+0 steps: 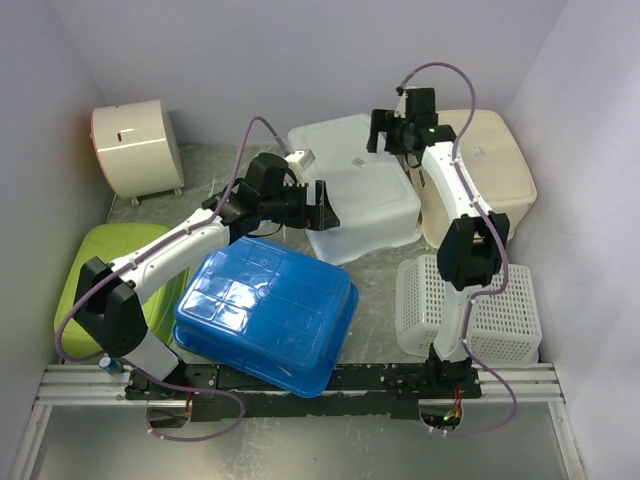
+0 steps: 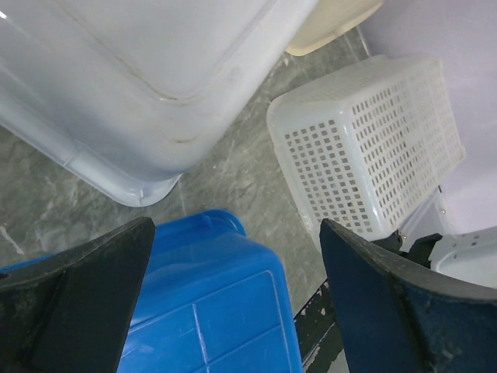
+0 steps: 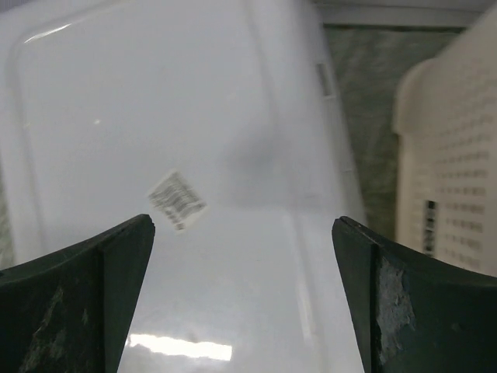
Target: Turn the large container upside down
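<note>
Our two arms flank the white tub (image 1: 360, 190), which lies rim-down toward the back of the table, by our judgement already flipped. The left gripper (image 1: 322, 207), spread and empty, hangs at its near-left corner; the right gripper (image 1: 383, 138), also spread and empty, hovers over its far edge. Room is tight: the blue bin (image 1: 268, 312) lies just beside the near rim, with the beige bin (image 1: 490, 165) and basket (image 1: 470, 300) to the right. We judge that a careless pull-away could snag the rim and shove the tub into them.

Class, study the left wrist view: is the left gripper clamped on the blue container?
No: the left gripper is open above the blue container, with nothing between its fingers.
</note>
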